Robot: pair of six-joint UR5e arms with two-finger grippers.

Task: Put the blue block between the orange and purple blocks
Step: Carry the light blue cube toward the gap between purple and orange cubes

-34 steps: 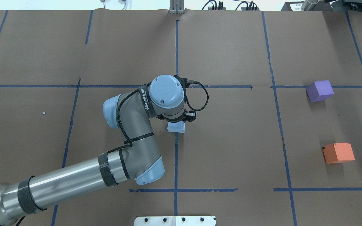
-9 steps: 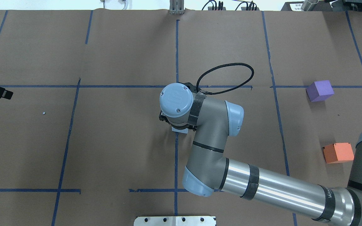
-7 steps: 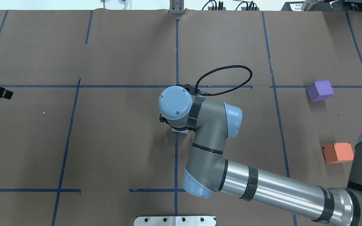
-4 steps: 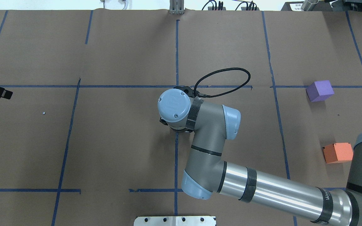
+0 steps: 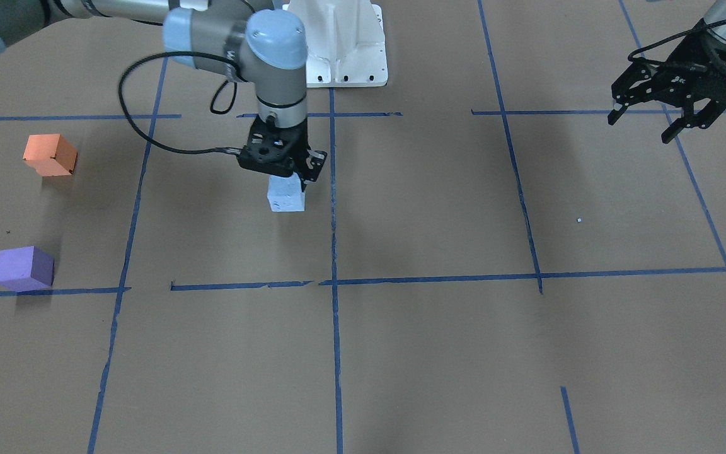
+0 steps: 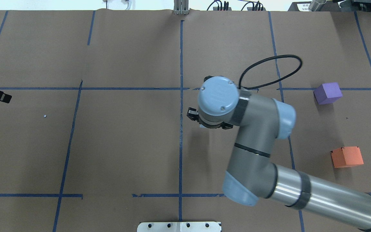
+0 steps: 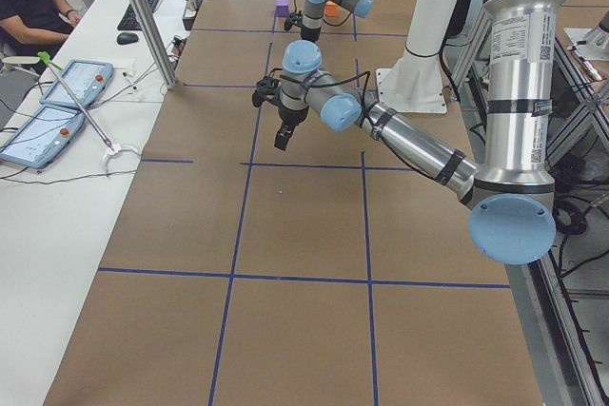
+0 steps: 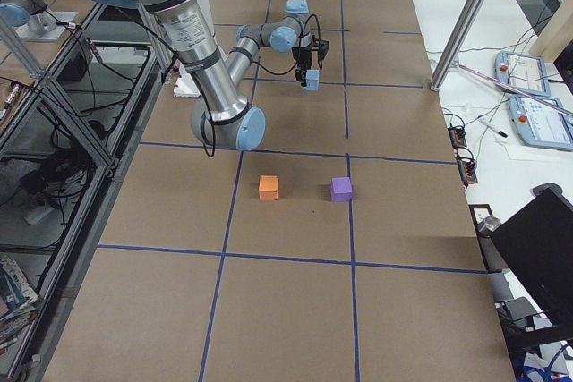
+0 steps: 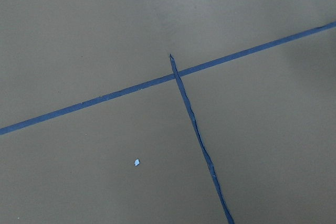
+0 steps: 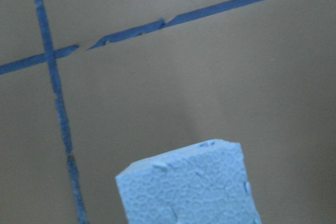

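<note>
My right gripper [image 5: 287, 180] is shut on the light blue block [image 5: 286, 194] and holds it a little above the table, just right of the centre tape line in the overhead view. The block fills the bottom of the right wrist view [image 10: 189, 187] and shows in the exterior right view [image 8: 312, 80]. The orange block [image 6: 347, 157] and the purple block [image 6: 327, 93] sit apart at the table's right side, the purple one farther from me. My left gripper [image 5: 641, 128] is open and empty above the table's far left.
The white robot base plate [image 5: 338, 44] stands at my edge of the table. Blue tape lines grid the brown paper. A small white speck [image 5: 579, 220] lies on the left half. Tablets [image 7: 57, 102] lie on the side bench.
My right gripper has lifted the blue block and carried it right, off the centre line. Before that my left arm left the block and drew back to the left.
</note>
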